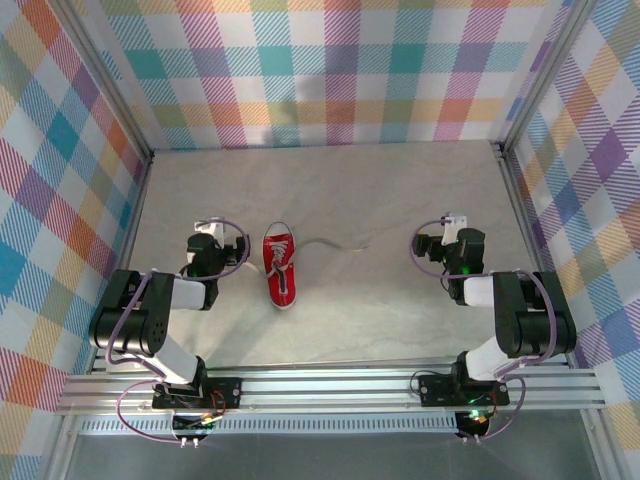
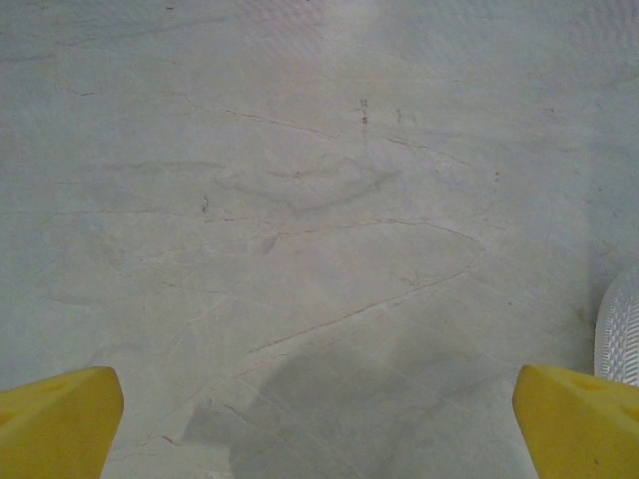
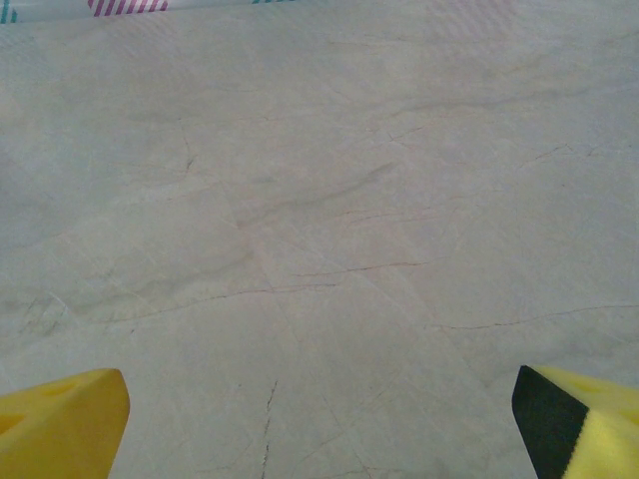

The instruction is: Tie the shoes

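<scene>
Surface of pale, veined finish, closed in on three sides by plaid walls and on the near side by a metal rail. Left jaws stand wide apart and hold nothing; right jaws likewise stand wide apart and empty. Each set sits low over bare surface, with open room ahead up to the far wall.

Sneaker, red, lies flat just right of the left jaws, between the two sets and well apart from the right jaws. Its lace trails loose toward the right jaws and ends short of them, with bare surface between.

Left wrist view: a white ribbed edge, cut off by the frame, sits just beyond the right fingertip; what it belongs to cannot be told. Fingertips in the right wrist view are cropped by the lower frame edge.
</scene>
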You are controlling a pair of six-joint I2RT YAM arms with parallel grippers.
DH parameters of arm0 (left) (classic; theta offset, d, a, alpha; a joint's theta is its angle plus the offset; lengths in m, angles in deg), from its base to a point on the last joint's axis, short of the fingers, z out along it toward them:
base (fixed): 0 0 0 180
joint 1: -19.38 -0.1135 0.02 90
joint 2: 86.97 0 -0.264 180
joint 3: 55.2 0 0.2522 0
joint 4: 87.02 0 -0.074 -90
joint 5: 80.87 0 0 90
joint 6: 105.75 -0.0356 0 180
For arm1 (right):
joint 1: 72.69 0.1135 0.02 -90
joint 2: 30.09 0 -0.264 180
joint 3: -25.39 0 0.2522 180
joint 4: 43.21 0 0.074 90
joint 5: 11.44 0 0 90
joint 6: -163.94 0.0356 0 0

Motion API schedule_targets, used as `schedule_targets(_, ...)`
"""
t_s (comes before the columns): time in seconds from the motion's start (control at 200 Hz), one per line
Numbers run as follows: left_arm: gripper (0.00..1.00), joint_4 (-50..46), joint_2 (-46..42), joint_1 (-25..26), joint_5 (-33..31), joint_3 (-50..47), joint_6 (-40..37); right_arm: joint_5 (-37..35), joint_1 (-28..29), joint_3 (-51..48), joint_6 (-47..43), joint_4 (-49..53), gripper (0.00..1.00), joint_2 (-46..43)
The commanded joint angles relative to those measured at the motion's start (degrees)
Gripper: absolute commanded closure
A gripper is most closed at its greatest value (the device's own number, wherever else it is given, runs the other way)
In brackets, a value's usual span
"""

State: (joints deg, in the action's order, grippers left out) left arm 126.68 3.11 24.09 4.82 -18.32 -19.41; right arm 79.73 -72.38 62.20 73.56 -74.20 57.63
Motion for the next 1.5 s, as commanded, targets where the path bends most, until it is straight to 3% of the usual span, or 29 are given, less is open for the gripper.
schedule_targets(0.0,0.0,0.44,0.27,-0.51,0.4,0.96,0.76,1.02,-0.32,1.12,0.89,-1.22,0.01,0.11)
schedule_targets(0.61,0.0,0.24,0.28,-1.28,1.38,1.11,1.38,1.03,-0.32,1.21,0.9,-1.12,0.01,0.17)
schedule_targets(0.76,0.02,-0.35,-0.42,-2.07,6.32,1.18,0.4,1.04,-0.32,3.22,0.87,3.99,0.01,-1.52)
schedule_targets(0.825,0.07,-4.25,-2.69,-1.98,7.18,2.23,-0.2,-1.8,-0.28,6.85,2.3,13.06,0.01,-3.96)
schedule_targets(0.94,0.08,-19.85,-8.36,-1.99,4.34,7.72,2.68,-3.8,-0.27,12.89,6.56,28.23,0.01,-8.7)
schedule_targets(1.015,0.11,-28.85,-9.57,-1.96,4.43,11.85,5.86,-3.04,-0.09,16.6,9.88,36.88,0.0,-10.89)
schedule_targets(1.08,0.19,-37.26,-8.95,-1.86,7.41,16.13,7.76,-0.68,0.68,18.93,12.29,42.38,0.03,-11.83)
schedule_targets(1.2,0.29,-52.91,-6.81,-1.04,9.65,23.67,13.01,2.49,5.74,22.0,15.04,49.63,0.08,-11.38)
schedule_targets(1.355,0.31,-60.55,-5.67,1.28,12.79,24.96,22.66,7.4,14.95,23.39,20.2,52.29,0.11,-8.09)
schedule_targets(1.495,0.35,-60.92,-4.85,5.66,16.77,23.13,27.49,11.98,23.15,26.44,23.44,52.37,0.15,-2.28)
